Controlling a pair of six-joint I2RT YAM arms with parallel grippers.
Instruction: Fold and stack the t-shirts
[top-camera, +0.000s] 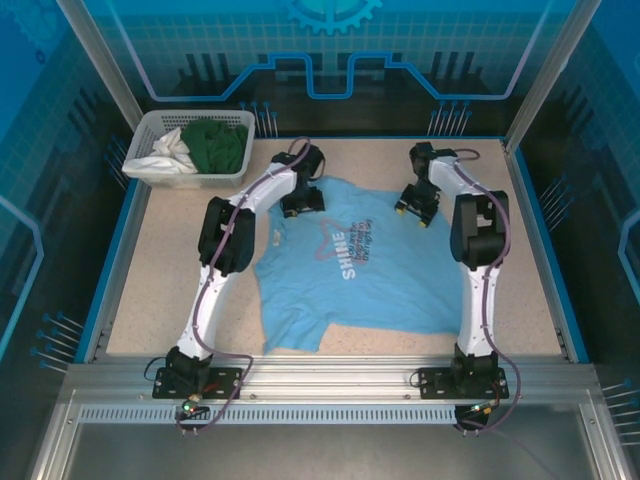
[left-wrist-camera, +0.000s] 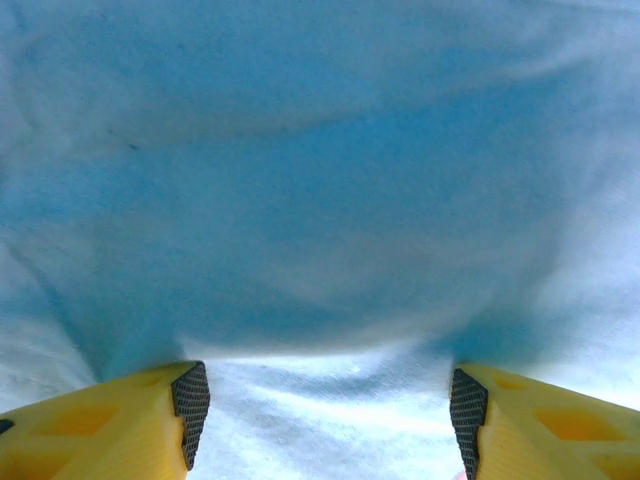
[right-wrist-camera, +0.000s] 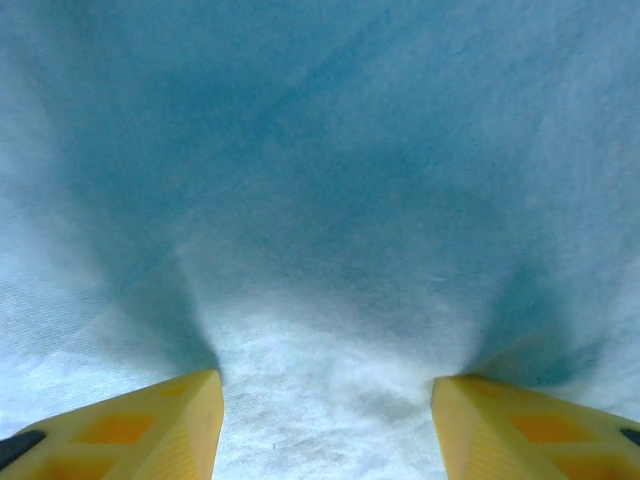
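Fingers (left-wrist-camera: 150, 425) of the left gripper (top-camera: 300, 205) and of the right gripper (top-camera: 417, 207) stand apart, pressing the far edge of the light blue cloth t-shirt (top-camera: 370, 285) with a "SHINE" print, spread mid-desk (top-camera: 160, 290). A dark green garment (top-camera: 218, 145) and a white garment (top-camera: 168, 152) lie in a white slatted basket (top-camera: 150, 122) at the far-left corner.

You are looking at a robot test booth in a lab. One robot arm (top-camera: 222, 240) and a second arm (top-camera: 478, 230) are bolted to a metal rail (top-camera: 330, 380) beside a speckled table (top-camera: 170, 280). Blue walls (top-camera: 330, 60) with a gear picture (top-camera: 332, 10) stand around it.
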